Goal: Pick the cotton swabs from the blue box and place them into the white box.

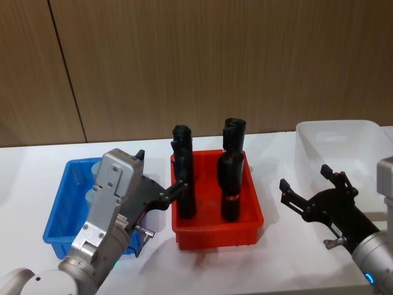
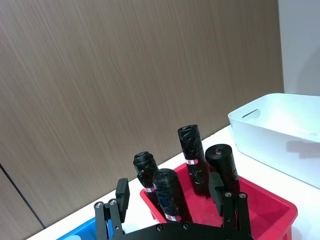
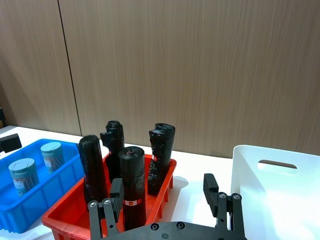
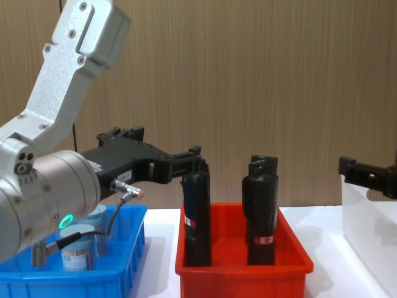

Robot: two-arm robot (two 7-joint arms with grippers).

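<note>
The left gripper (image 1: 161, 171) is hovering left of centre in the head view, claw spread wide and holding nothing, over the right edge of the blue box (image 1: 61, 206). One fingertip (image 1: 178, 186) is reaching right up beside a black tube (image 1: 186, 206) in the red bin (image 1: 215, 236). The cotton swabs (image 3: 23, 175) are sitting as two jars close together in the blue box, at the lower left of the right wrist view. I'm thinking a swing from here could topple that tube, or the wide claw could tip one jar while taking the other. The right gripper (image 1: 305, 178) is waiting, also spread, at lower right before the white box (image 1: 319, 132).
</note>
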